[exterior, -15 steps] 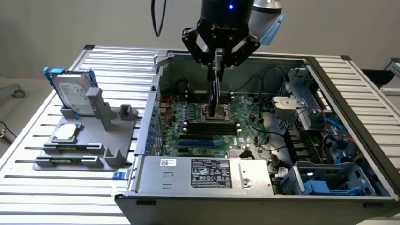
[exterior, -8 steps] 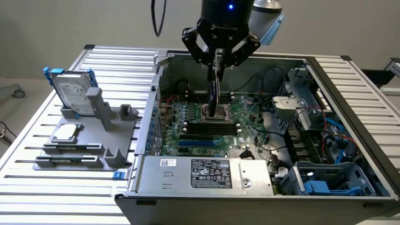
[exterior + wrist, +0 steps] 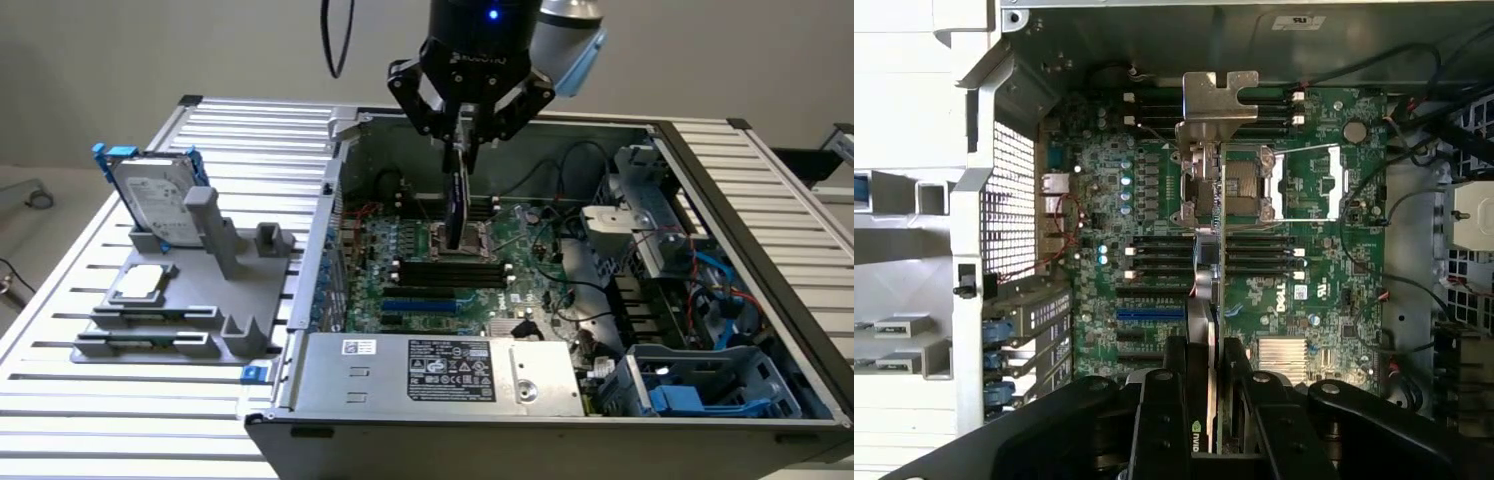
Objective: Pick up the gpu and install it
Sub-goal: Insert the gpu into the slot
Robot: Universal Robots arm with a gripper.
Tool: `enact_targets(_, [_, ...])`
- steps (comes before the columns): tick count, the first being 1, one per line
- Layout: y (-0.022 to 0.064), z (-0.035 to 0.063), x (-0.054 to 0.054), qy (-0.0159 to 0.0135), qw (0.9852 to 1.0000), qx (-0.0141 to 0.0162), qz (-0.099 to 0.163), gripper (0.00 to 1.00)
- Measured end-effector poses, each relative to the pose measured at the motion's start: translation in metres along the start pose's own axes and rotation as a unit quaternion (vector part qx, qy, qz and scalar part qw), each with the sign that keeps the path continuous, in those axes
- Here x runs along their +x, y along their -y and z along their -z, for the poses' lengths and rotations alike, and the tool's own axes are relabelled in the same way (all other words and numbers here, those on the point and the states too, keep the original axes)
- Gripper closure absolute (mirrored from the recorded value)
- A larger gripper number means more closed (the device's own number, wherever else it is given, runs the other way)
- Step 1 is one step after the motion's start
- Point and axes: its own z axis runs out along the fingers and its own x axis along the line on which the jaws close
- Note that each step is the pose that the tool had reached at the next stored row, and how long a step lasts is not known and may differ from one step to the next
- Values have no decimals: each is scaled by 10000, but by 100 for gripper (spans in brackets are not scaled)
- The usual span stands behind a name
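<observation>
Black end effector [image 3: 463, 135] is clamped on the gpu [image 3: 457, 205], which hangs on edge, silver bracket [image 3: 1214, 100] toward the far case wall, over the middle of the motherboard [image 3: 400, 262] inside the open computer case [image 3: 534, 445] on the slatted metal tabletop [image 3: 120, 420].

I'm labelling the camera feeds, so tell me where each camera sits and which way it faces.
Exterior view: off the arm, raised, looking down at an angle onto the table and the open computer case; shows the gripper holding the graphics card hanging downward.
Wrist view: on the wrist, looking down along the gripper onto the motherboard; its fingers clamp the graphics card edge-on.
Shared: gripper, graphics card, motherboard, computer case.
</observation>
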Motion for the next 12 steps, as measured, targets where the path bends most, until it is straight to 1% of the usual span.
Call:
enact_targets(3, [0, -1, 0, -18, 9996, 8, 277, 74])
enact_targets(6, [0, -1, 0, -36, 9985, 16, 546, 74])
enact_targets(9, [0, -2, 0, -54, 9966, 25, 817, 74])
enact_targets(12, [0, -4, 0, -72, 9940, 33, 1090, 74])
